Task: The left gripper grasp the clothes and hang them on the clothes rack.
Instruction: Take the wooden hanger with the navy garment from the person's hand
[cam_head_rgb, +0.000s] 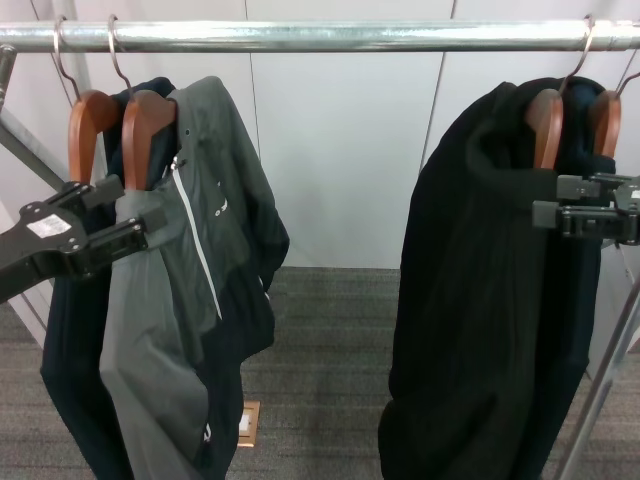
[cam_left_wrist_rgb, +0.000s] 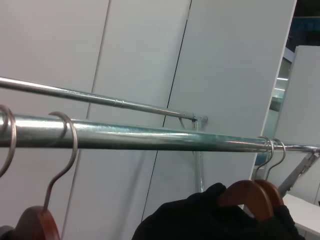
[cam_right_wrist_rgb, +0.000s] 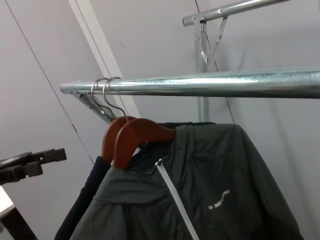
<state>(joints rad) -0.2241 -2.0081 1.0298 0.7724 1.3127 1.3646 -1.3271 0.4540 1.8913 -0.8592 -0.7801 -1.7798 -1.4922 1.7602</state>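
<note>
The clothes (cam_head_rgb: 68, 345), a navy long-sleeved garment on a brown wooden hanger (cam_head_rgb: 88, 130), hang at the left end of the clothes rack (cam_head_rgb: 330, 36), with the silver hook over the tube. My left gripper (cam_head_rgb: 125, 212) is open just in front of the hanger's shoulder, nothing between its fingers. In the right wrist view the left gripper (cam_right_wrist_rgb: 52, 161) stands apart from the clothes (cam_right_wrist_rgb: 85, 195). The left wrist view looks up at the clothes rack (cam_left_wrist_rgb: 150, 137) and four hooks (cam_left_wrist_rgb: 65, 131). My right gripper (cam_head_rgb: 548, 199) hovers open at the far right, beside the black coat.
A grey and black zip jacket (cam_head_rgb: 185, 300) hangs right next to the long-sleeved garment. A bulky black coat (cam_head_rgb: 480, 300) and a dark navy garment hang at the right on two wooden hangers (cam_head_rgb: 548, 125). Slanted rack legs (cam_head_rgb: 610, 380) stand at both ends. Bare tube spans the middle.
</note>
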